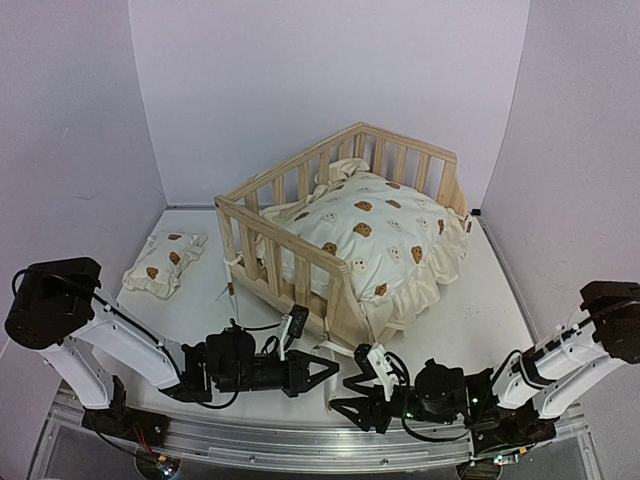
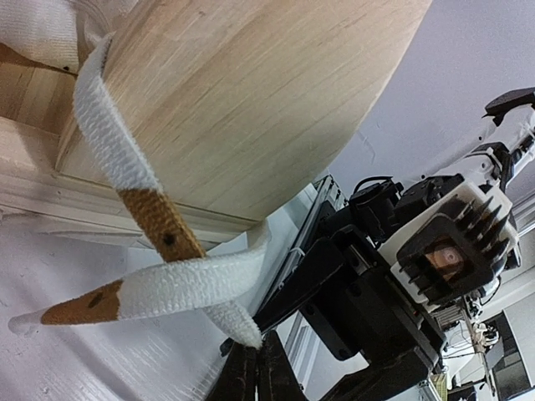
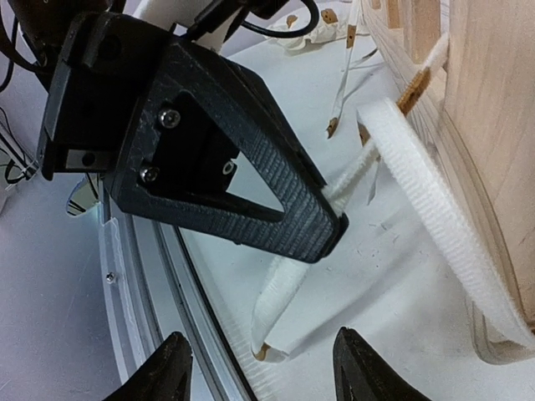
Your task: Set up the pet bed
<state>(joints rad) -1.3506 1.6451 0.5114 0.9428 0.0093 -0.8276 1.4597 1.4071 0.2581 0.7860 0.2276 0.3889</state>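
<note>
The pine bed frame (image 1: 262, 212) stands mid-table with the bear-print cushion (image 1: 370, 235) inside it, its ruffle hanging over the open front right side. The small matching pillow (image 1: 165, 262) lies on the table to the left, outside the frame. My left gripper (image 1: 335, 370) is at the frame's near corner (image 2: 251, 100), shut on a white tie (image 2: 192, 284) with brown tips. My right gripper (image 3: 263, 372) is open just below it. The tie's loose end (image 3: 284, 301) hangs above the table between the right gripper's fingers. The left gripper's finger (image 3: 234, 192) shows close above.
Other loose ties (image 1: 232, 275) hang from the frame's left rail onto the table. The metal table edge (image 3: 134, 309) runs just beside my right gripper. Purple walls enclose the table on three sides.
</note>
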